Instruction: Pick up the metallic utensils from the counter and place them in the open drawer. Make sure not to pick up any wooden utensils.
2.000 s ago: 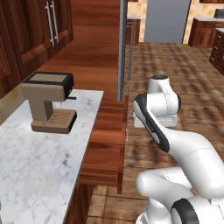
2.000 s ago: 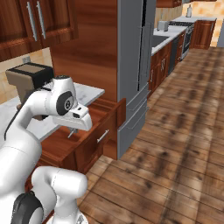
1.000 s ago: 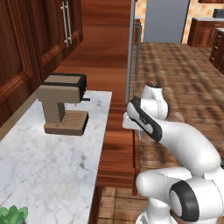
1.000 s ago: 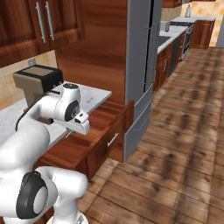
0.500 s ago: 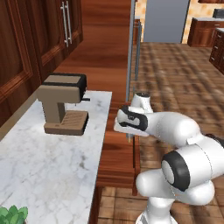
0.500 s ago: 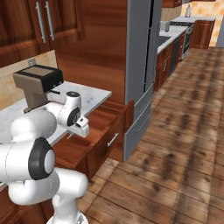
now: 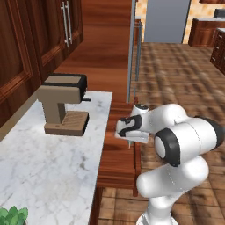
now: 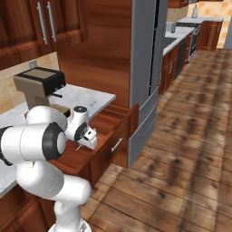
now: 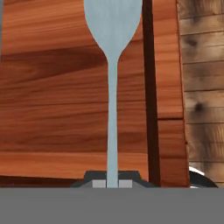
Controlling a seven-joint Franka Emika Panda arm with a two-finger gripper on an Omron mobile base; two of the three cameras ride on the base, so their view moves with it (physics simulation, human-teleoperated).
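My gripper [image 9: 112,183] is shut on the handle of an all silver-grey metallic utensil [image 9: 112,109], whose wide head points away from the hand. It hangs over the flat bottom of the open drawer [image 9: 52,87]. In the left base view the gripper [image 7: 130,139] sits low above the open drawer [image 7: 116,165], beside the marble top's edge. In the right base view the gripper [image 8: 82,144] hovers just over the drawer [image 8: 108,124], with the arm folded tightly behind it. The wooden utensils and any other metallic utensil are out of view.
A brown coffee machine [image 7: 63,103] stands on a narrow marble top [image 7: 44,162] left of the drawer. A tall steel fridge [image 8: 145,68] rises just past the drawer. Plank floor [image 9: 201,65] lies beyond the drawer's side wall [image 9: 148,87]. A green plant [image 7: 11,216] sits at the near corner.
Two seconds ago the base was still driving; the views have held still for the last second. The hand has sunk toward the drawer with the utensil, and the arm has folded up.
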